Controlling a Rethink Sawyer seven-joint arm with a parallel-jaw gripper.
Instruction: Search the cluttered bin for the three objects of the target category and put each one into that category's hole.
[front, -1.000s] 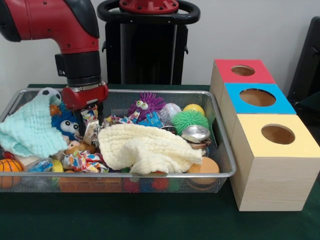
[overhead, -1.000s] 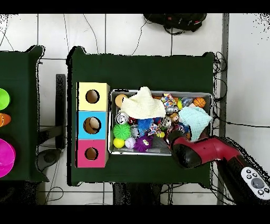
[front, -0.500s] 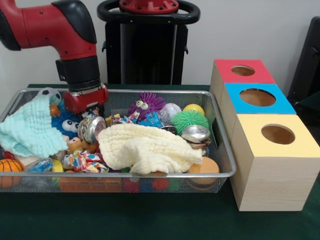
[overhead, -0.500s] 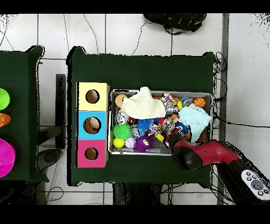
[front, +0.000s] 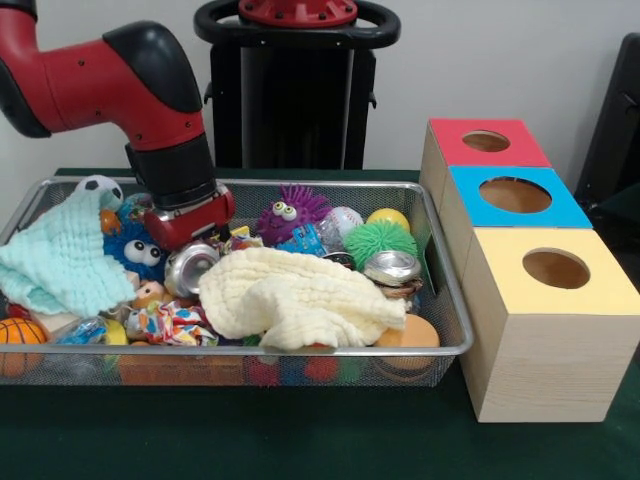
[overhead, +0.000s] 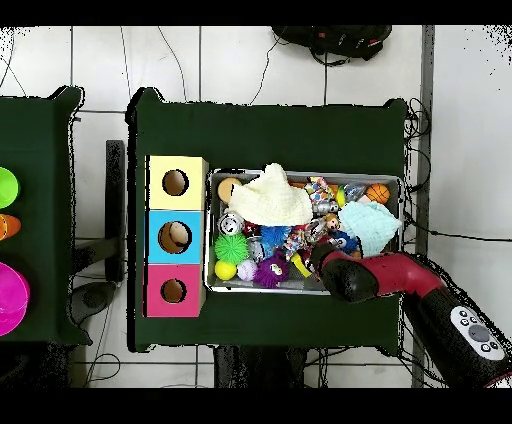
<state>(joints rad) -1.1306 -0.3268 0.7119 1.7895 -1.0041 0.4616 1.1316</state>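
One crushed can (front: 190, 268), label unreadable, under jaws (front: 200, 240)

open claw (front: 190, 240) lowered, swung toward bin centre

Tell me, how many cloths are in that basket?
2: a pale green cloth at the front view's left end and a cream cloth in the middle. More may lie buried.

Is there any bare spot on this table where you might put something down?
Yes: the green table in front of the wire bin and boxes is bare. The bin itself is packed; cloths, balls and the gripper fill it.
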